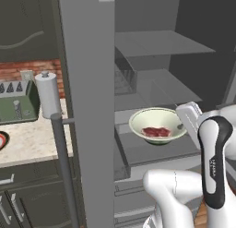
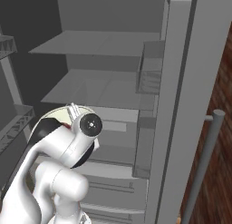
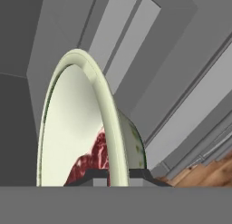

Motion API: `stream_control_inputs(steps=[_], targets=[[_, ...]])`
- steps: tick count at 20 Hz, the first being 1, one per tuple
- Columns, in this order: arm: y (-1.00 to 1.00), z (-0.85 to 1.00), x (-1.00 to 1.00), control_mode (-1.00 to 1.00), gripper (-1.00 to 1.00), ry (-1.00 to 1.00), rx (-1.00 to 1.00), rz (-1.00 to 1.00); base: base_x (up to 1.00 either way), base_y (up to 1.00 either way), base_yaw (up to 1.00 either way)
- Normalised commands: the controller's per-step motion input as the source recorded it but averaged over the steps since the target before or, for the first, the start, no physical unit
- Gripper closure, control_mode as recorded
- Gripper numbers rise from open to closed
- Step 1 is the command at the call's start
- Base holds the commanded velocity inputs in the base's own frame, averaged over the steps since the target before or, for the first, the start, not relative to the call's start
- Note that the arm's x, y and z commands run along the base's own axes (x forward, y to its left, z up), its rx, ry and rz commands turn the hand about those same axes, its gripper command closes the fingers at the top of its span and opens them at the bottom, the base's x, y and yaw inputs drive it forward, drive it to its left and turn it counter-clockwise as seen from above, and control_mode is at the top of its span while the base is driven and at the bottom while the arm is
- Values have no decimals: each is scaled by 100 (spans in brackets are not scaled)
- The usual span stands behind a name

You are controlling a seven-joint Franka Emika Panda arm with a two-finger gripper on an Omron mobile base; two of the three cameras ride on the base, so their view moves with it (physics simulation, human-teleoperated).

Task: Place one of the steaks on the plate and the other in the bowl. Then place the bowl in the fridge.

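Since the fridge (image 1: 87, 107) already stands open before me, the last step is still under way. The bowl (image 1: 156, 123) is held in the air in front of the fridge, with one steak (image 1: 156, 131) in it. My gripper (image 3: 118, 175) is pinched shut on the bowl's rim; moving it into the fridge, setting it down and releasing remain.

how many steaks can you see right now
1. One steak lies in the bowl that the gripper holds by its rim in front of the open fridge. The other may be hidden.
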Motion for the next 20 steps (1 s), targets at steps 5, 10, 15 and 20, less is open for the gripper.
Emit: stream_control_inputs(steps=[5,10,15,20], targets=[[0,7,4,-100,100,-11,1,-7,0,0,0],[0,31,1,-100,100,-2,4,-19,0,0,0],[2,20,29,-100,100,0,2,-22,0,0,0],[-3,4,50,-100,100,11,3,-15,0,0,0]])
